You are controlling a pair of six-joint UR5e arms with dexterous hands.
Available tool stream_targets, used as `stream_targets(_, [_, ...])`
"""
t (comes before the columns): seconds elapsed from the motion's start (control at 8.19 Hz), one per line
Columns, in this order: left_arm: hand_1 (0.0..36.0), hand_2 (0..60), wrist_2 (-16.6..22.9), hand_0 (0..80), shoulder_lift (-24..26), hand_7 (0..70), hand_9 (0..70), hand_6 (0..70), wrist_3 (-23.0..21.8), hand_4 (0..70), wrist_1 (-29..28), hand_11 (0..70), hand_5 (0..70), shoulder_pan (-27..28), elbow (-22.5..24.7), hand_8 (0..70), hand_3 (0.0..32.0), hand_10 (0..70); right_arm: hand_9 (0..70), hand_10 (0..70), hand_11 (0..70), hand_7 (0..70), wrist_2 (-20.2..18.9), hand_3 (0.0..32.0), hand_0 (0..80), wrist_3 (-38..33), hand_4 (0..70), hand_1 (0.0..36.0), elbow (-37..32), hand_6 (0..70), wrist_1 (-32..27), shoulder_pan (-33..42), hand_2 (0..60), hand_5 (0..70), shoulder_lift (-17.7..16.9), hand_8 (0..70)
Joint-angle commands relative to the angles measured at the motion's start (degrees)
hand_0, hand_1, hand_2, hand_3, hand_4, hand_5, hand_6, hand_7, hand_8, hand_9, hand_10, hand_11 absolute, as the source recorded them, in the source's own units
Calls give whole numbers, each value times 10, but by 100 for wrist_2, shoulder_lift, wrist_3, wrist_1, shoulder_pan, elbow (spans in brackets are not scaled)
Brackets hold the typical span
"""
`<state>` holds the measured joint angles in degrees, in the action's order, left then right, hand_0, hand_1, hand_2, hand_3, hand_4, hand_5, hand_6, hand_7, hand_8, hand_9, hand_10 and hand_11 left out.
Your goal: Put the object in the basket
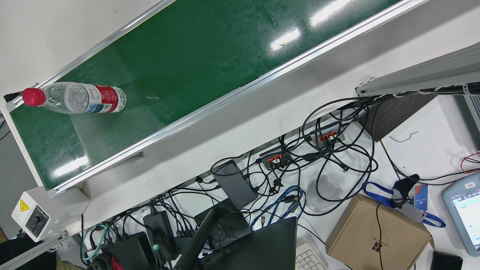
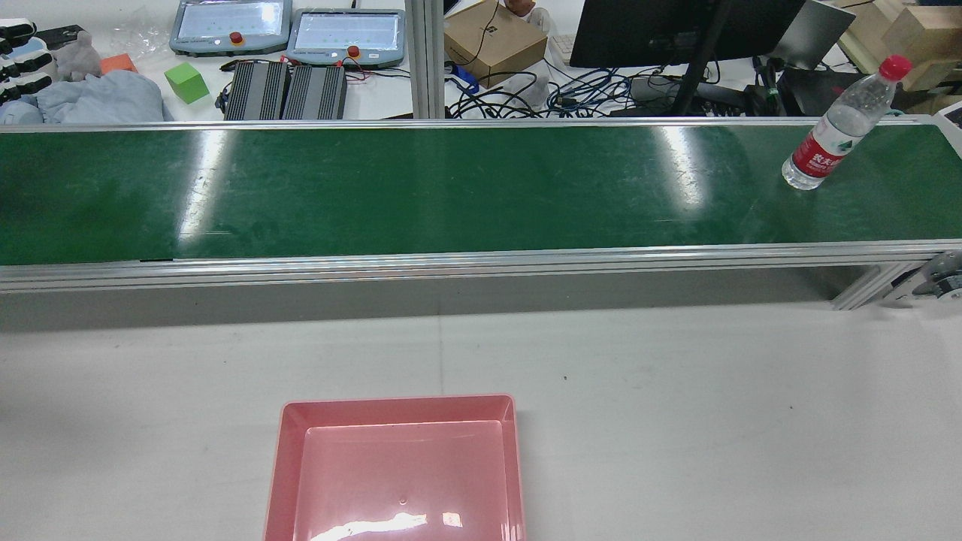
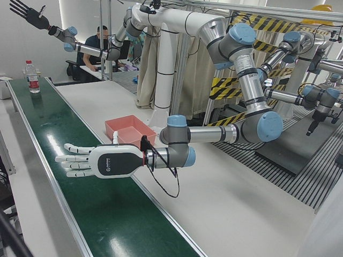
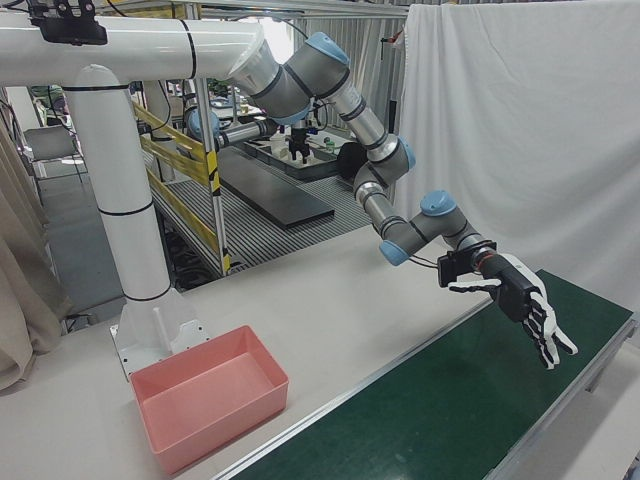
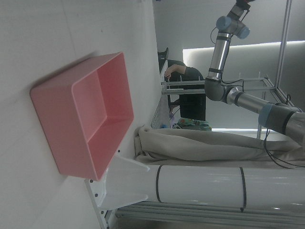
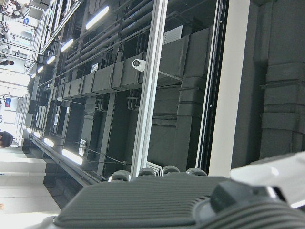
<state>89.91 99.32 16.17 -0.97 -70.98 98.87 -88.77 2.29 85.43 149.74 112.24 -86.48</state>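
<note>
While the bottle (image 2: 838, 128) stands upright near the conveyor's (image 2: 451, 188) right end, both robot hands are splayed and empty. Right robot hand (image 3: 27, 16) is raised nearby and should probably descend and wrap the label squarely. Left robot hand (image 3: 102, 160) idles.

Green cube (image 2: 186, 82) and two teach pendants (image 2: 288, 31) behind conveyor; cardboard box (image 1: 378, 233) amid tangled cables (image 1: 330, 157).
</note>
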Motion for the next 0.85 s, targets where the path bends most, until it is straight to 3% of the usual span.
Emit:
stream_targets(0.0, [81,0,0,614,0,31,117,63,9,77,0,122,244,14,0,113,58,73,0,0,0,0,0,0,0,0,0,0,0,0,-7,0,0,0,0,0])
stream_targets(0.73, [77,0,0,611,9,30,115,63,-18,76,0,118,246,-21,44,114,56,70,0,0,0,0,0,0,0,0,0,0,0,0,2,0,0,0,0,0])
